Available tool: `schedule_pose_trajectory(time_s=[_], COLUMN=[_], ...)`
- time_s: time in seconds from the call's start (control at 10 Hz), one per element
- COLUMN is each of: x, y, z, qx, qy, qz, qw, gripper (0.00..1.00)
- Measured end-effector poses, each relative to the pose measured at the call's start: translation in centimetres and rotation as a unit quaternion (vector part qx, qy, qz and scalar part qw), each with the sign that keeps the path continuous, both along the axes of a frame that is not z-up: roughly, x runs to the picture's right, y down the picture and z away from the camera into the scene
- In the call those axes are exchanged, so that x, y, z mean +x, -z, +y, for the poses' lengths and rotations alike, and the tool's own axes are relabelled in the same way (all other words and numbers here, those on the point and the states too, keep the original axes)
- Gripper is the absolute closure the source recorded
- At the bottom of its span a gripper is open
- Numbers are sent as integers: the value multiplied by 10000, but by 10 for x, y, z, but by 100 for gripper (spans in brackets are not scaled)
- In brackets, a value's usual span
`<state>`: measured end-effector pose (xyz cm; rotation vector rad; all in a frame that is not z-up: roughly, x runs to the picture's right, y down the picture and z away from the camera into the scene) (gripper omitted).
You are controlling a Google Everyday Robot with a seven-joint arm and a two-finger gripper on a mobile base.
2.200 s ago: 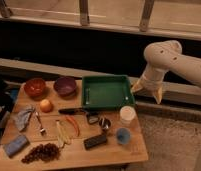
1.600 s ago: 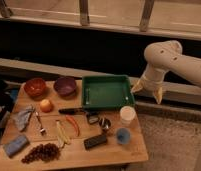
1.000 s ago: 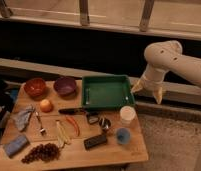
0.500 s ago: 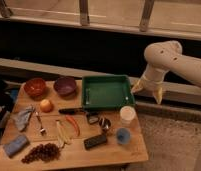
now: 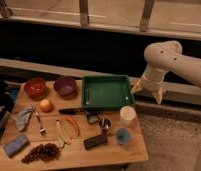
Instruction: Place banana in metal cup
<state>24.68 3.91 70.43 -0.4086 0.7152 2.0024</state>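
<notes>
The pale yellow banana point(image 5: 61, 133) lies on the wooden table point(image 5: 74, 155), left of centre, beside a thin red-orange chili pepper point(image 5: 73, 124). The small shiny metal cup point(image 5: 105, 123) stands to its right, near the table's middle. My gripper point(image 5: 147, 91) hangs open and empty off the table's right side, beside the green tray's far right corner, well away from both banana and cup.
A green tray point(image 5: 106, 91) sits at the back. A white cup point(image 5: 127, 115) and light blue cup point(image 5: 123, 135) stand right of the metal cup. Red bowl point(image 5: 35, 87), purple bowl point(image 5: 65, 85), orange fruit point(image 5: 45, 105), knife point(image 5: 73, 111), grapes point(image 5: 41, 152) and sponge point(image 5: 15, 146) lie around.
</notes>
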Motion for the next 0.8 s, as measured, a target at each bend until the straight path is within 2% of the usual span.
schedule_pose_trajectory(time_s=[0.2, 0.4, 0.5, 0.7, 0.8], x=[-24, -71, -100, -157, -182], y=[-2, -4, -3, 10, 19], z=[-1, 3, 7, 31, 50], qx=[-8, -21, -29, -83, -122], qy=[457, 1026, 1269, 1790, 2081], qz=[-183, -428, -582, -928, -1130], qw=[9988, 9938, 9902, 9794, 9715], gripper=[20, 20, 20, 20, 20])
